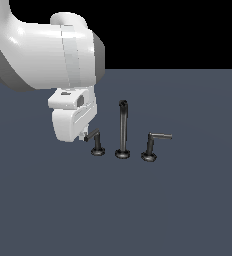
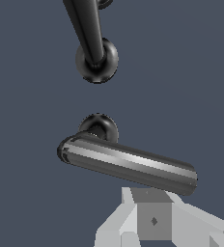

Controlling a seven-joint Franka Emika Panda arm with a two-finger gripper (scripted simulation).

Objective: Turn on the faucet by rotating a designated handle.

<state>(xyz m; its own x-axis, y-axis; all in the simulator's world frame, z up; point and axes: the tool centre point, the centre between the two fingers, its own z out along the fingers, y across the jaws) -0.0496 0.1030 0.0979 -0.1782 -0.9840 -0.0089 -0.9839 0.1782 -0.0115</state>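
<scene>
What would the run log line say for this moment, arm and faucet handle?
phase: at handle | gripper: at arm tip of handle, jaw state unclear | spout post: untouched | other lever: untouched

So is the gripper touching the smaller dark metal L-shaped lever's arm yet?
Cannot tell. In the wrist view the gripper sits right against the lever's arm; no view shows clear contact or a gap.

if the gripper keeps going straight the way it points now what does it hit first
Most likely the horizontal arm of the handle: in the wrist view it lies right ahead of the gripper. Beyond it stands the spout post. Whether the fingers already touch the handle cannot be told.
</scene>
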